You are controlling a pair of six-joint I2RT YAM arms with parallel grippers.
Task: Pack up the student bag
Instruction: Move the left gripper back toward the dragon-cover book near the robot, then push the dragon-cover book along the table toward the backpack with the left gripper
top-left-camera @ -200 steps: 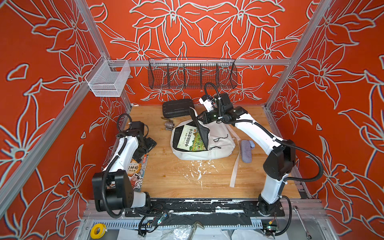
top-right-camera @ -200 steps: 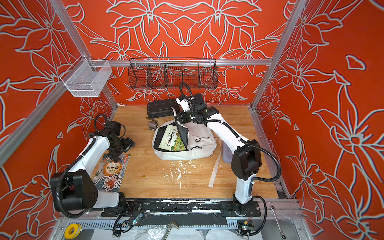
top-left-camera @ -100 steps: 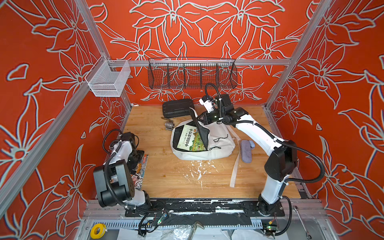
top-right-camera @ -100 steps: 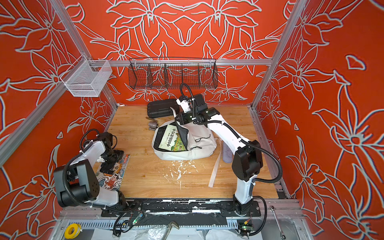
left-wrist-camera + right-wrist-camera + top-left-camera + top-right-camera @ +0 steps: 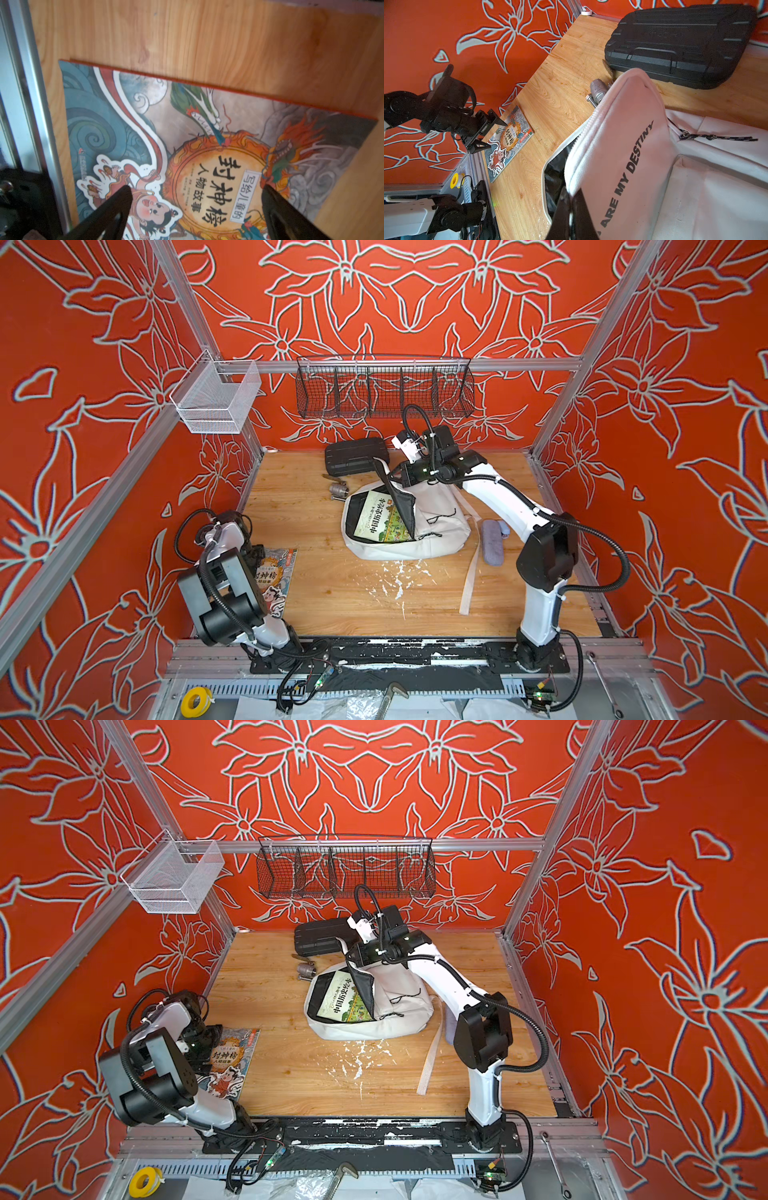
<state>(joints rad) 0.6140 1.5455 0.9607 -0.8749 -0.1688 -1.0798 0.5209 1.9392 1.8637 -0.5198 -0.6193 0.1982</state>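
The white student bag [image 5: 440,531] [image 5: 399,1006] lies in the middle of the wooden table, its main opening gaping toward the left. A green picture book [image 5: 380,519] sits inside it. My right gripper [image 5: 394,480] [image 5: 572,200] is shut on the edge of the bag's front flap [image 5: 623,145], holding it lifted so the dark lining shows. A second, colourful picture book [image 5: 276,572] [image 5: 187,135] lies flat at the table's left edge. My left gripper [image 5: 257,552] [image 5: 196,189] hangs open just over this book's cover, nothing between its fingers.
A black ribbed hard case [image 5: 357,455] and a metal fitting [image 5: 337,490] lie behind the bag. A grey-purple pouch [image 5: 492,541] and a long white strap [image 5: 468,576] lie to its right. A black wire basket [image 5: 384,387] and a white mesh basket [image 5: 216,400] hang on the walls.
My left arm has folded back toward the front left, bringing its open gripper over the colourful picture book. The right gripper has kept the flap lifted and still.
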